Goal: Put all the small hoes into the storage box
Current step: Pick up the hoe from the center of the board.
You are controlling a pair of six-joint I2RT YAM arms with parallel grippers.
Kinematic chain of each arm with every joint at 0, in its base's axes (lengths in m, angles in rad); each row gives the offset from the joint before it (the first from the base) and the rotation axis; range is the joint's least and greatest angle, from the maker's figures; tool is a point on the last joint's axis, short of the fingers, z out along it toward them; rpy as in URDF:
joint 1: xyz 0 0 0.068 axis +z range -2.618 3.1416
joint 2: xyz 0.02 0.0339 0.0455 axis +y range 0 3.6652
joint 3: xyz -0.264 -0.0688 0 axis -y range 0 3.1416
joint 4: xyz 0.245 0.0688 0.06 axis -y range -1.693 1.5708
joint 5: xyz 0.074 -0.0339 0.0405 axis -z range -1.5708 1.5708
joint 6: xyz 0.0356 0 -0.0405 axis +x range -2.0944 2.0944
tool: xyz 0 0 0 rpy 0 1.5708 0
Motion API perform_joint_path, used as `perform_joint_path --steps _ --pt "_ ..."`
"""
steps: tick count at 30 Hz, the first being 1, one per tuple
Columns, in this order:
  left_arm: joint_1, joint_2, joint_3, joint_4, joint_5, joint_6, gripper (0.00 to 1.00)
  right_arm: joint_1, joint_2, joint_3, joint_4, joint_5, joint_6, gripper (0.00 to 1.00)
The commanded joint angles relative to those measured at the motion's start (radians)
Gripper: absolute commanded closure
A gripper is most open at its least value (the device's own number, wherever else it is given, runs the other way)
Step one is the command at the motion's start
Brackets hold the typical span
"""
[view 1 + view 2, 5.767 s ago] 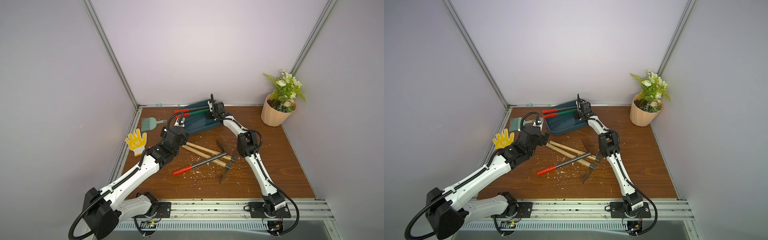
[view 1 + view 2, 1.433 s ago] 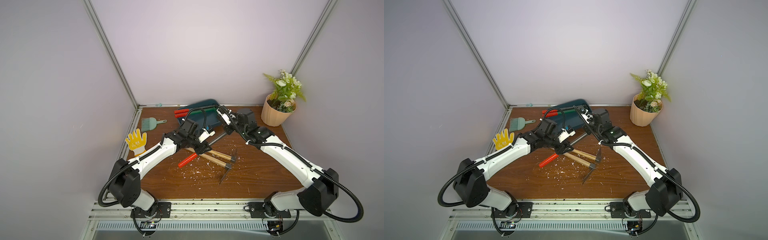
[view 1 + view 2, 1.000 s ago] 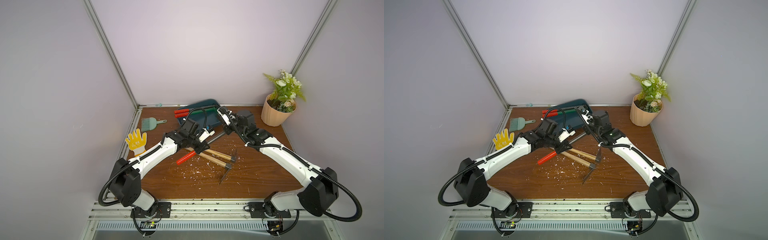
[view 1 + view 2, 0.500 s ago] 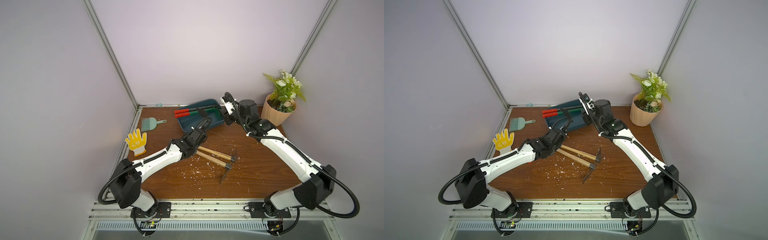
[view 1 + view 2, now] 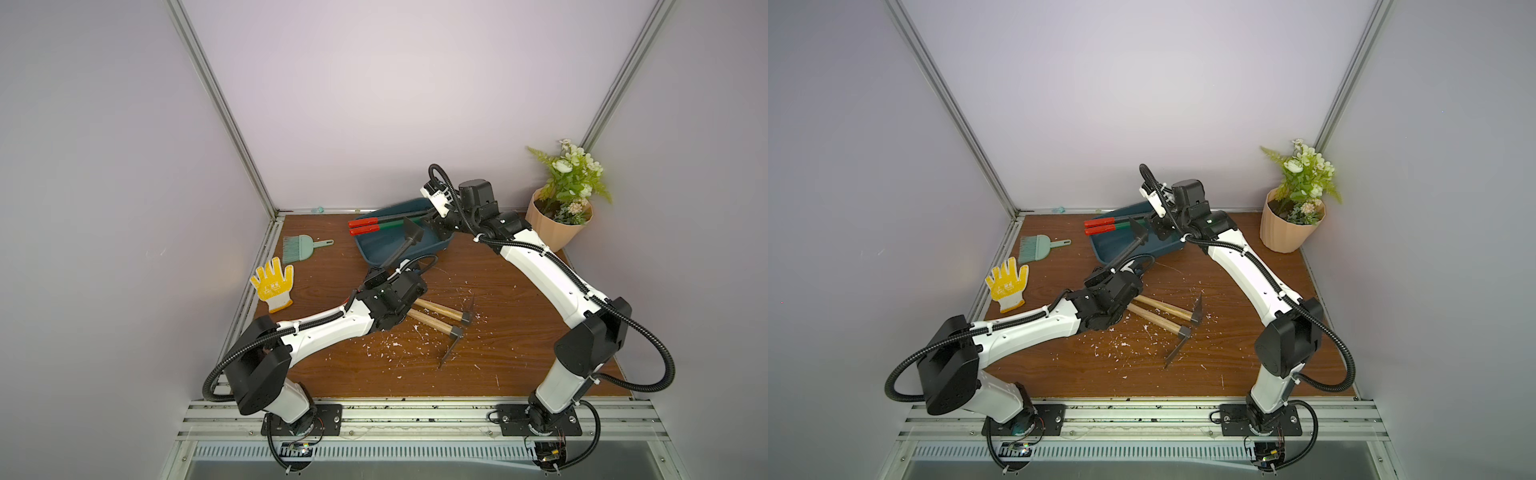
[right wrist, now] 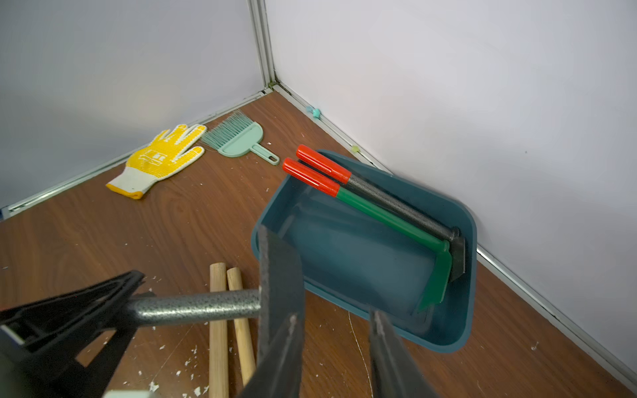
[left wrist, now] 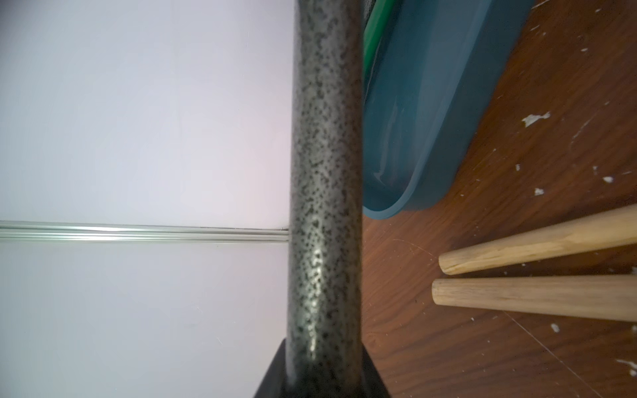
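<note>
My left jaws grip the shaft of the small hoe (image 5: pixel 399 251); right jaws open. Likely stiff, blade-heavy; storage box (image 5: pixel 378 245) at twelve o'clock.

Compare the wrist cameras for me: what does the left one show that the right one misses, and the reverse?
Left wrist only: nothing new, just a closer look along the small hoe's speckled shaft. Right wrist only: the hoe's blade, the open right claw beside it, two red-gripped tools in the storage box, the yellow glove, the brush. Both: the left claw shut on the shaft, the storage box, two wooden handles.
</note>
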Motion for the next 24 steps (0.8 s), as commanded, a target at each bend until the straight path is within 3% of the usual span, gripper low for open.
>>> perform_joint_path --steps 1,8,24 --pt "-0.011 0.003 0.011 0.063 -0.058 0.023 1.0 0.009 -0.013 0.036 -0.039 -0.068 -0.036 0.63" --pt "-0.012 0.01 0.035 0.061 -0.041 0.028 1.0 0.01 0.006 0.014 -0.041 -0.103 -0.045 0.62" --pt "-0.024 -0.012 0.073 0.028 -0.008 0.011 1.0 0.011 0.11 0.089 -0.045 -0.051 -0.024 0.68"
